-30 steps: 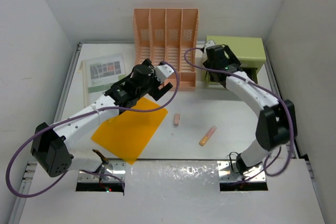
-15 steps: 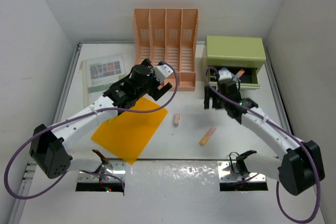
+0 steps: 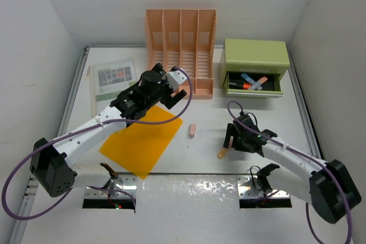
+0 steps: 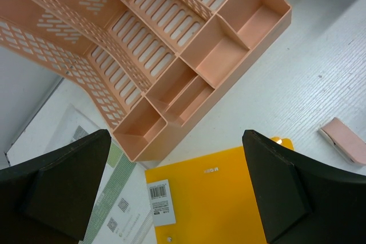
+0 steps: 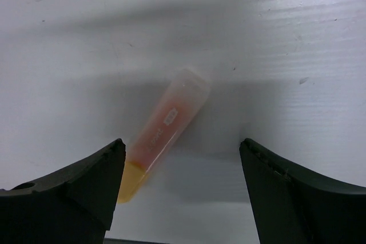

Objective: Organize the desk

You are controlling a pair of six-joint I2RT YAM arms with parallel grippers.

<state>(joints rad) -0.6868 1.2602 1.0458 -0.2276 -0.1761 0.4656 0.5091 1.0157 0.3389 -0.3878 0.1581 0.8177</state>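
Note:
The desk (image 3: 257, 115) is a white tabletop. A pink marker with a yellow end (image 5: 166, 123) lies on it near the front, seen in the top view as the marker (image 3: 222, 153). My right gripper (image 5: 181, 144) hangs open just over it, the marker between the jaws and nearer the left finger; from above that gripper (image 3: 231, 139) covers the marker's far end. My left gripper (image 4: 176, 134) stands open and empty above the far corner of a yellow folder (image 4: 217, 204), in front of the peach file rack (image 4: 171, 55).
A green drawer box (image 3: 254, 55) at the back right has its drawer (image 3: 253, 84) open with markers inside. A small pink eraser-like piece (image 3: 193, 130) lies mid-desk. A printed sheet (image 3: 113, 79) lies at the back left, left of the rack (image 3: 181, 44).
My right arm has swung from the drawer box down to the marker near the desk's front, uncovering the open drawer. The left arm has barely shifted.

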